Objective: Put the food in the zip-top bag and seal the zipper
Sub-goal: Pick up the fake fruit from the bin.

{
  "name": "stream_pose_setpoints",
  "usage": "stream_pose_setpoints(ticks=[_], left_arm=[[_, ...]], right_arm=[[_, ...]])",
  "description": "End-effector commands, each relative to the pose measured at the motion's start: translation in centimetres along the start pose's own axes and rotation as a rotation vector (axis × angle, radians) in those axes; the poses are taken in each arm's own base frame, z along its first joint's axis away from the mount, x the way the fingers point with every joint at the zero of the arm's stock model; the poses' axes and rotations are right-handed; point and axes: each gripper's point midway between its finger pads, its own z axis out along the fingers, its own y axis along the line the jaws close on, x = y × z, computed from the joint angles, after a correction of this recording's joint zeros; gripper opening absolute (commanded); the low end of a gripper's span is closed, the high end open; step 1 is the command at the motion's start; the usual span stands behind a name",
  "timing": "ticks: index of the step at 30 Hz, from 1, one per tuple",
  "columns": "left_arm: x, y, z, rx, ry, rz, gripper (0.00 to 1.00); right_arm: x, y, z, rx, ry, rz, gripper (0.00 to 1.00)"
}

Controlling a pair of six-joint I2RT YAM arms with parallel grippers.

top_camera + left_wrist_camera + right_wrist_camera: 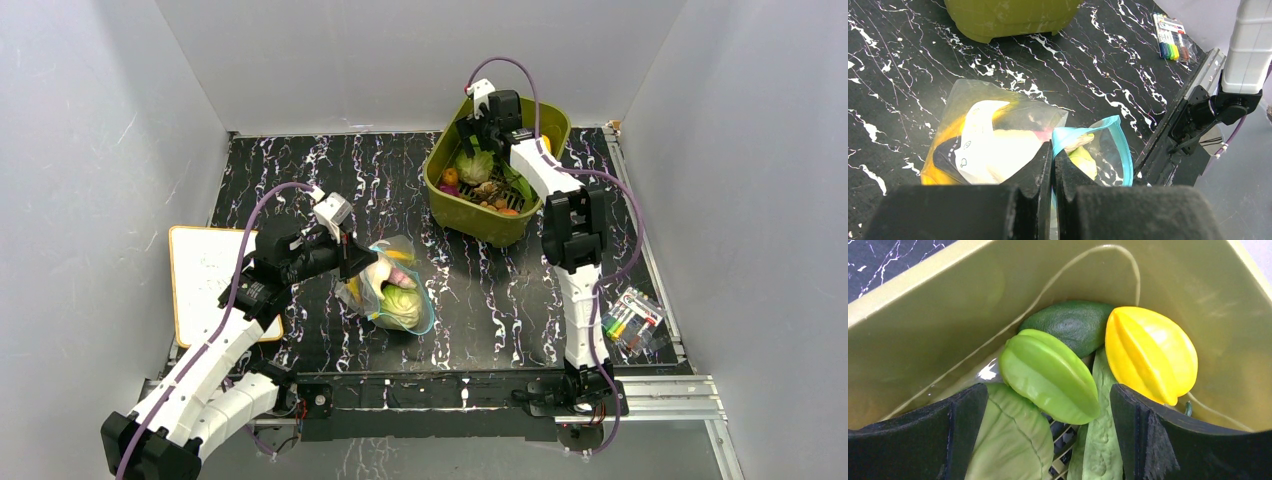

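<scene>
The left gripper [1052, 152] is clenched on the clear crinkly plastic zip-top bag [390, 275] at its light blue zipper strip [1122, 150]. The bag lies on the black marbled tabletop [480, 300] with toy food [402, 306] inside. The right gripper [1048, 400] is spread open inside the olive-green plastic tub [470, 215], over a green toy star fruit [1053, 375].
</scene>
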Motion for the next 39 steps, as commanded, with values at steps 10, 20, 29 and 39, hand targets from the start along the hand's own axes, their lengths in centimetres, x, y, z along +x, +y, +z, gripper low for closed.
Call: stream_pose_setpoints(ticks=[10, 20, 29, 39], left_arm=[[0.2, 0.1, 0.1, -0.004, 0.004, 0.017, 0.0], [0.2, 0.2, 0.1, -0.007, 0.004, 0.018, 0.0], [0.1, 0.1, -0.1, -0.008, -0.001, 0.019, 0.0], [0.0, 0.3, -0.1, -0.018, -0.006, 0.019, 0.0]], right_arm=[[-0.6, -2.1, 3.2, 0.106, -0.045, -0.071, 0.88], [-1.0, -3.0, 2.9, 0.149, -0.053, -0.083, 0.56], [-3.3, -4.5, 0.8, 0.219, -0.099, -0.09, 0.49], [-4.0, -4.7, -1.5, 0.227, -0.114, -0.072, 0.43]])
